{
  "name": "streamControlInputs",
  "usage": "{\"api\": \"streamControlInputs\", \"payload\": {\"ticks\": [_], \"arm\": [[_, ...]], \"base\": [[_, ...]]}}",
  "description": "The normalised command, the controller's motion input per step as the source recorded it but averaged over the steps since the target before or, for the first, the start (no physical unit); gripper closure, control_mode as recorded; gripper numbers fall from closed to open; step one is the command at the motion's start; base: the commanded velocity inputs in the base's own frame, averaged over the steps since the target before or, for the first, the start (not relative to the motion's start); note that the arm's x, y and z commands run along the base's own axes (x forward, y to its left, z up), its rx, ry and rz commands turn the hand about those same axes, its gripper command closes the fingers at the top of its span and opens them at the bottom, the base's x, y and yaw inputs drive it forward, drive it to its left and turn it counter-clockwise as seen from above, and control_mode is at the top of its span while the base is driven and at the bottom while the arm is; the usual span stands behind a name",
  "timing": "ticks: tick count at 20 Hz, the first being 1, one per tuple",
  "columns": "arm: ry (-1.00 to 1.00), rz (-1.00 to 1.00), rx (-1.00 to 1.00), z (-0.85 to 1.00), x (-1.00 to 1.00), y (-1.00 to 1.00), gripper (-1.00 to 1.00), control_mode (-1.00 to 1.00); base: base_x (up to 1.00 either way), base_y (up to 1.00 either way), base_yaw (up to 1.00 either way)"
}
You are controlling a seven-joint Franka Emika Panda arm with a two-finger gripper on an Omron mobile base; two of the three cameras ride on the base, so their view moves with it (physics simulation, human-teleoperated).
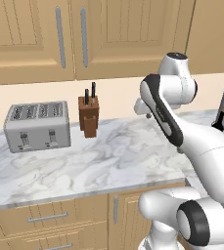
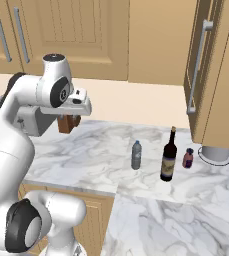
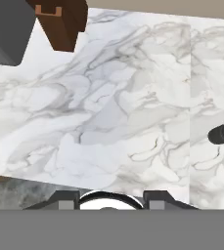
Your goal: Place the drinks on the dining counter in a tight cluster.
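Right base view: arm at near left; on the marble bench (image 2: 86, 165) stand a grey bottle (image 2: 136, 155), a wine bottle (image 2: 169, 155) and a small reddish bottle (image 2: 188, 158), apart. Left base view: toaster (image 1: 37, 126) and knife block (image 1: 89, 114) beyond. The fingers are open, empty.
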Motion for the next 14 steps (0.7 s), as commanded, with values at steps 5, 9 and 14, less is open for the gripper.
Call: {"api": "streamControlInputs", "payload": {"ticks": [5, 9, 14], "arm": [[0.02, 0.00, 0.01, -0.04, -0.02, -0.15, -1.00, -1.00], [-0.06, -0.02, 0.25, 0.02, 0.00, -0.73, -1.00, -1.00], [-0.14, -0.06, 0.18, 0.00, -0.01, -0.41, -1.00, -1.00]], "base": [[0.00, 0.00, 0.00], [0.00, 0.00, 0.00], [0.00, 0.00, 0.00]]}}
